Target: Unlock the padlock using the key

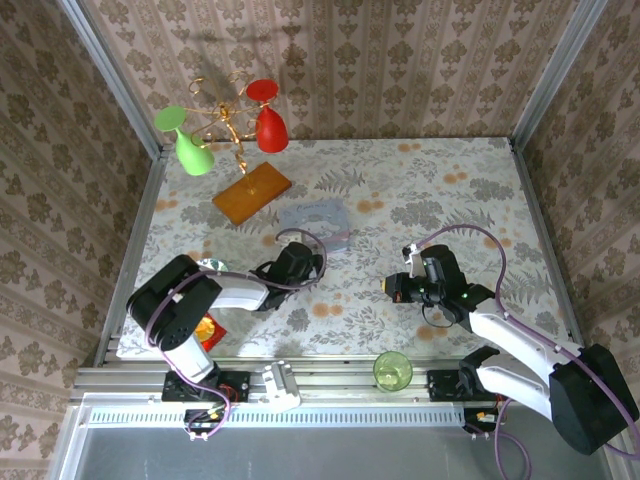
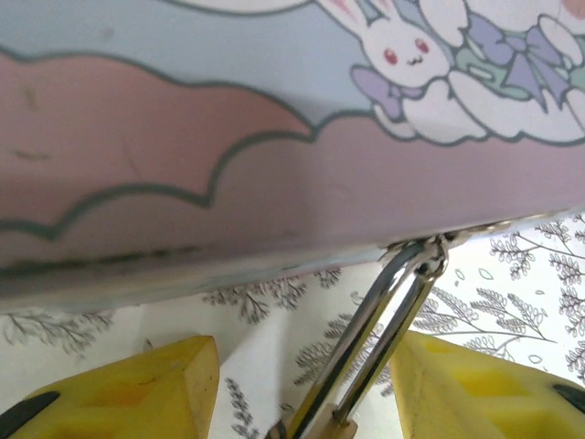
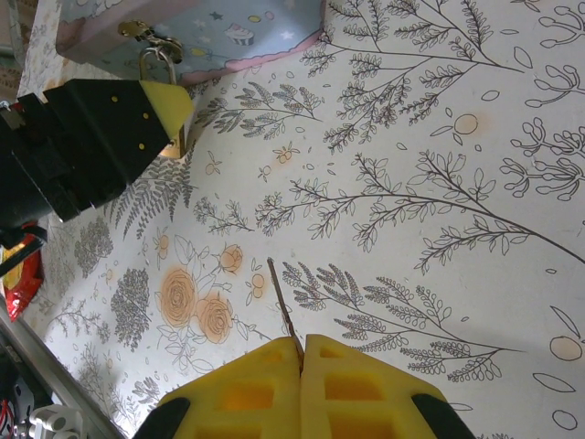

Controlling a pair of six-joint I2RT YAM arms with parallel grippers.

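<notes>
Padlock [image 2: 358, 320]: brass, at the near side of the tin [image 2: 183, 137], shackle hooked through the tin's hasp.
Arms: left folded low, forearm running rightward to the tin; right stretched leftward, low over the bench [image 1: 450, 180].
Count: one padlock, one key [image 3: 285, 309], one tin, two arms.
Left hand [image 2: 306, 393]: fingers apart, one on each side of the shackle, touching neither rod.
Right hand [image 3: 302, 352]: fingers pressed together on the key, whose slim blade sticks out past the fingertips, well apart from the padlock.
</notes>
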